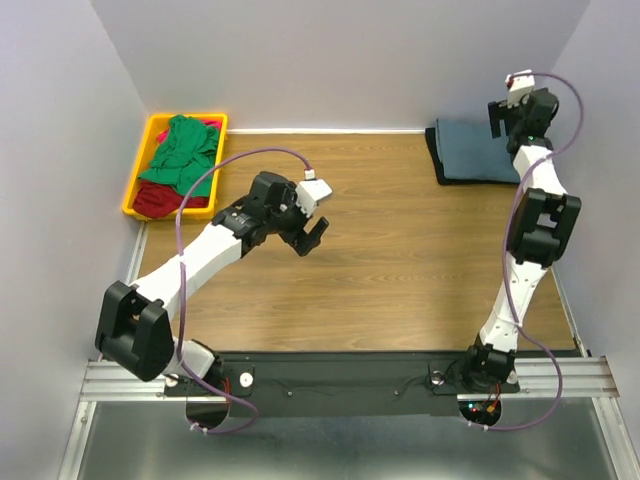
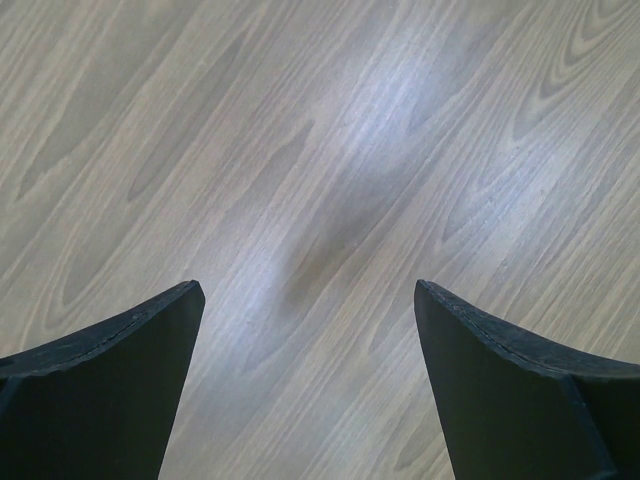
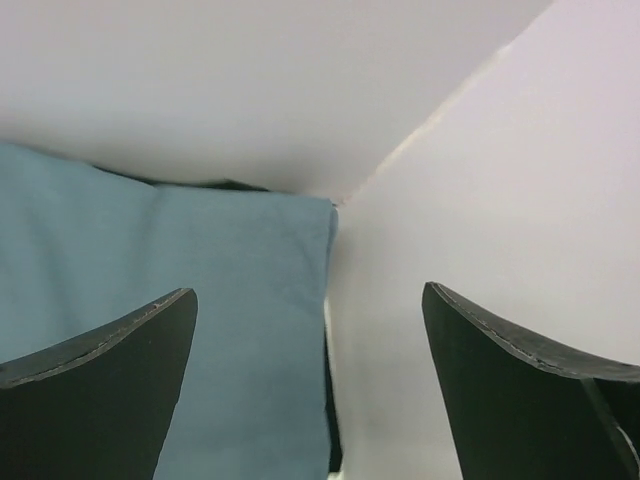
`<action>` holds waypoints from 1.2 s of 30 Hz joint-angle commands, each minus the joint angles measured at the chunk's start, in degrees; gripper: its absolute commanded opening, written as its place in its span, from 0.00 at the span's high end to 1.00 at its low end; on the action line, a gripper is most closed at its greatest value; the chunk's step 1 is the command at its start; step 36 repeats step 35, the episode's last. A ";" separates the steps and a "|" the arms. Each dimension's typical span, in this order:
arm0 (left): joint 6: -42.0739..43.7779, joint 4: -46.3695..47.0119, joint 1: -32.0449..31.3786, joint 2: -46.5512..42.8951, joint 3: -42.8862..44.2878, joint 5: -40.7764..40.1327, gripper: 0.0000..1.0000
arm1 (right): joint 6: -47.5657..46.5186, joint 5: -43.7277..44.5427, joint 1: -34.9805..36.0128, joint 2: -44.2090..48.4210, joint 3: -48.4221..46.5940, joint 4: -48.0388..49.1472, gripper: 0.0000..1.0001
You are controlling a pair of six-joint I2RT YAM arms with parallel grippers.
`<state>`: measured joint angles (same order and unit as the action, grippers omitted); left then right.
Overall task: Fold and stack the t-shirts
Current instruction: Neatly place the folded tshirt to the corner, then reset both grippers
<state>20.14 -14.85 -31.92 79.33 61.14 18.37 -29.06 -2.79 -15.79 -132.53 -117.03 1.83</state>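
On the counter (image 1: 400,270), well across from the tray (image 1: 132,207), the blue-grey shirt (image 1: 475,150) lies folded on the black shirt (image 1: 436,155). The green shirt (image 1: 185,150) and red shirt (image 1: 160,200) sit crumpled in the tray. We should draw our right gripper (image 3: 310,340), wide over the stack, back toward the front. Our left gripper (image 1: 311,238), wide near the tray, should pinch the green shirt alone.

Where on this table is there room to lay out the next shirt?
The table lies bare in its middle, between the left claw and the right arm. Crowded: the far-right corner with the folded blue-grey shirt, and the yellow tray far left.
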 commanded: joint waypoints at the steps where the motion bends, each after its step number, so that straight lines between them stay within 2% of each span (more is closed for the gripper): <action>1: -2.73 1.31 3.78 -2.78 1.61 5.44 0.01 | 9.79 -6.17 -0.47 11.49 3.73 0.73 0.00; 7: -10.99 2.90 8.01 -3.66 4.77 8.09 0.01 | 16.66 -18.10 -0.47 21.25 9.54 -12.33 0.00; 10: -12.85 -0.18 9.33 -2.26 8.80 5.54 0.01 | 19.21 -22.96 -0.47 25.47 12.70 -20.79 0.00; 12: -12.50 -5.43 10.29 -0.07 11.70 5.01 0.01 | 20.09 -25.32 -0.47 27.84 14.98 -25.09 0.00; 13: -12.06 -7.37 11.00 0.30 11.80 5.88 0.02 | 20.27 -26.99 -0.38 30.90 18.99 -28.42 0.00; 16: -11.62 -8.53 15.82 -0.49 8.39 13.52 0.01 | 20.27 -27.80 -0.38 38.45 28.83 -31.88 0.00; 19: -11.44 -8.09 18.90 -2.42 6.10 13.27 0.01 | 18.78 -27.71 -0.21 44.36 36.15 -34.51 0.00; 24: -8.72 -5.19 20.14 -7.08 -0.48 8.90 0.01 | 16.06 -27.45 0.06 55.25 50.90 -37.94 0.00; 28: -5.91 -4.67 20.14 -9.18 -4.01 4.14 0.01 | 13.77 -25.96 0.23 61.49 58.73 -40.40 0.00; 32: -5.02 -2.47 20.06 -12.88 -8.58 1.15 0.01 | 12.97 -24.46 0.32 66.95 63.68 -41.11 0.00; 36: -4.94 -2.72 20.06 -14.73 -7.72 -1.66 0.01 | 13.24 -24.02 0.23 69.77 63.69 -41.20 0.00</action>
